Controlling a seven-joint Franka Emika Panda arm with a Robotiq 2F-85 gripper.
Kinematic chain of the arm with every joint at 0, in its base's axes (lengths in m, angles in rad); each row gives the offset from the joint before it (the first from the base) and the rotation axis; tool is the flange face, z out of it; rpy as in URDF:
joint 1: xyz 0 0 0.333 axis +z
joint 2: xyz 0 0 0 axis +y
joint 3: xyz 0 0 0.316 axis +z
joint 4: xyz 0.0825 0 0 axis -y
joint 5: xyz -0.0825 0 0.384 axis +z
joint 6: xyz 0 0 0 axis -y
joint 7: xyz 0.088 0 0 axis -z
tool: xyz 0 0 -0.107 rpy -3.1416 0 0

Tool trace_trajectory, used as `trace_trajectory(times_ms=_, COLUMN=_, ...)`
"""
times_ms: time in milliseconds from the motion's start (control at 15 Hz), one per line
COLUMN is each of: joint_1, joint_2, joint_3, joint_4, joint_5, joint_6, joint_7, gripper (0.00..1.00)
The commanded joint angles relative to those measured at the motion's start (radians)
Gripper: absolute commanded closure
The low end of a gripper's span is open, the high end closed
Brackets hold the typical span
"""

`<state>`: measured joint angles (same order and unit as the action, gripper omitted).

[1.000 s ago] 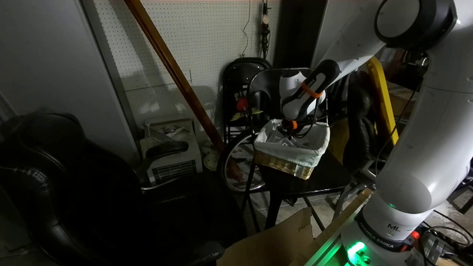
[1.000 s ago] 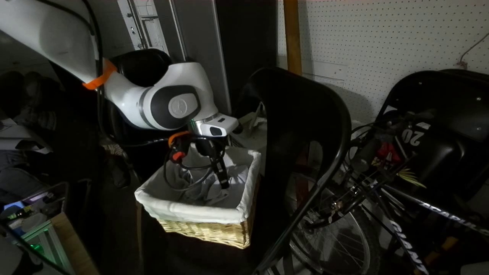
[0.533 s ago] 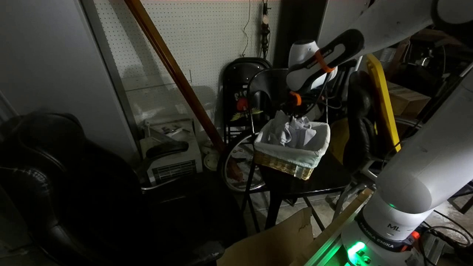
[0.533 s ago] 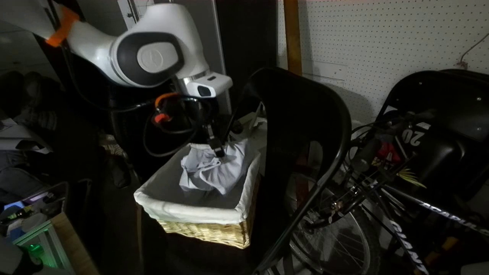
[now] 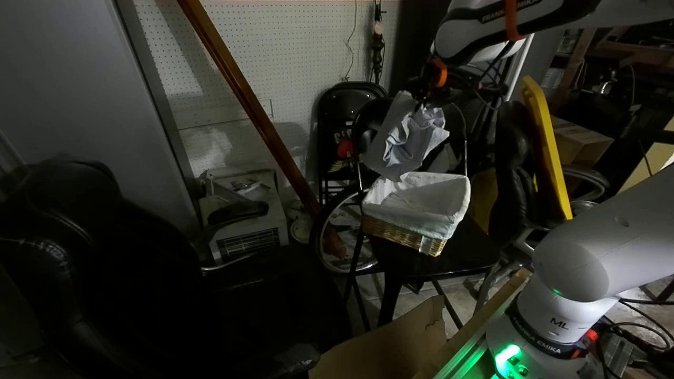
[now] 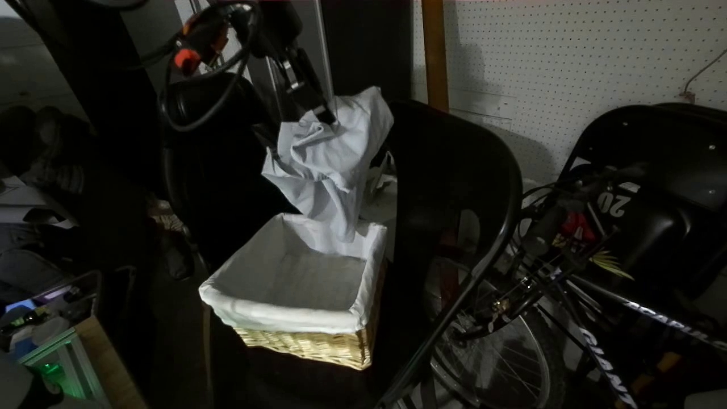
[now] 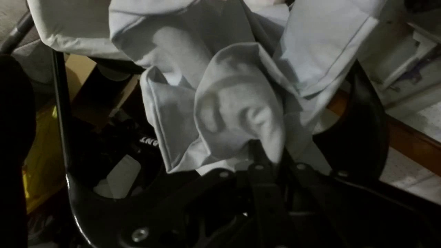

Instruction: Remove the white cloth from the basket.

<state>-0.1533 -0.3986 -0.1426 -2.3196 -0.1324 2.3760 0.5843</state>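
Our gripper [image 6: 326, 116] pinches the cloth [image 6: 335, 162], whose bulk has just risen from inside the basket [image 6: 306, 344] and hangs higher than its rim [image 6: 278, 317]. We judge removal nearly done, though we can't tell whether the lowest corner [image 6: 342, 230] is clear.

Lighting was dim and patchy; a white pegboard wall [image 5: 310, 52] ran along the back, with a brown wooden beam [image 5: 250, 102] slanting in front of it and a tall grey panel [image 5: 63, 79] to one side. Behind a bicycle [image 6: 642, 312] stood black folding chairs [image 6: 653, 150], a black padded chair [image 5: 52, 226] sat in the foreground, and pale floor [image 5: 466, 297] showed in gaps.
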Motion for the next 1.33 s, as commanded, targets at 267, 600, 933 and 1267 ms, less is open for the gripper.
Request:
trace_trajectory(times_ms=267, joint_1=-0.137, joint_2=-0.031, joint_3=0.060, joint_4=0.025, joint_5=0.006, joint_6=0.065, joint_7=0.075, gripper=0.98)
trace_trajectory(times_ms=600, joint_1=-0.229, joint_2=0.020, joint_3=0.080, joint_4=0.002, joint_5=-0.068, joint_6=0.088, joint_7=0.158, gripper=0.98)
trace_trajectory(times_ms=933, joint_1=-0.298, joint_2=0.099, joint_3=0.098, joint_4=-0.028, joint_5=-0.239, joint_6=0.124, joint_7=0.319, gripper=0.98)
trace_trajectory(times_ms=1267, joint_1=-0.283, joint_2=0.214, joint_3=0.078, joint_4=-0.026, joint_5=-0.360, joint_6=0.108, joint_7=0.450, gripper=0.98)
